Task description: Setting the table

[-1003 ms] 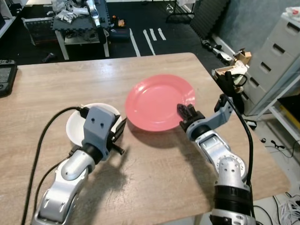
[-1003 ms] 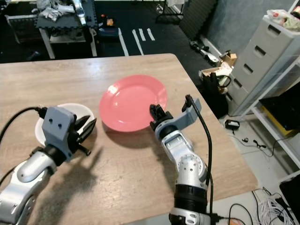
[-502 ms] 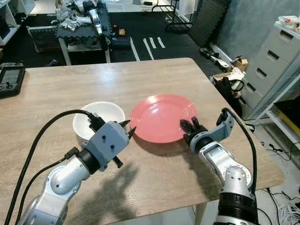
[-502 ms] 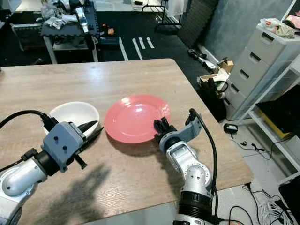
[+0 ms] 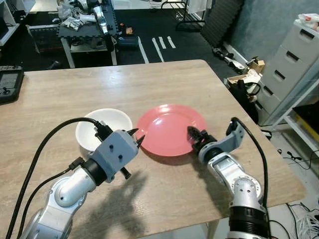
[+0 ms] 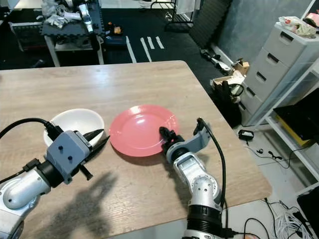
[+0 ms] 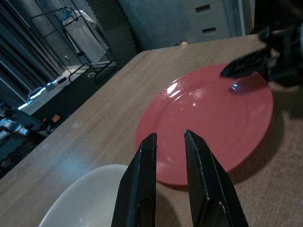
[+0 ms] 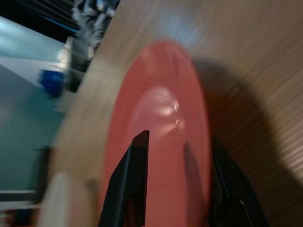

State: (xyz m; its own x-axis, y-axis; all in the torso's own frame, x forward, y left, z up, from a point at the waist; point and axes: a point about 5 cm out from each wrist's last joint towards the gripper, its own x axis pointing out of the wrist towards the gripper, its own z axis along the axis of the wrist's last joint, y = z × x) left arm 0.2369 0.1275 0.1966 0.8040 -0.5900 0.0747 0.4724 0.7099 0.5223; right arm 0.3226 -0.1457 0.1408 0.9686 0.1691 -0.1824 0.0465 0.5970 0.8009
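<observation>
from the head, the red plate (image 5: 171, 130) was held above the desk (image 5: 149, 79), beside the white bowl (image 5: 102, 128). the right tool (image 5: 194, 134) gripped its near rim; the left tool (image 5: 135, 137) hovered between bowl and plate. the left wrist view showed those fingers (image 7: 142, 189) narrowly parted, empty. the right wrist view showed fingers (image 8: 132, 182) straddling the rim. it looked stiff, light and slick; the rim seemed the only handhold.

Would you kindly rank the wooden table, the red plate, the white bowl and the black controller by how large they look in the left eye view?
1. wooden table, by far the largest.
2. red plate.
3. white bowl, partly hidden by the left gripper.
4. black controller, cut off by the picture edge, so its rank is unsure.
</observation>
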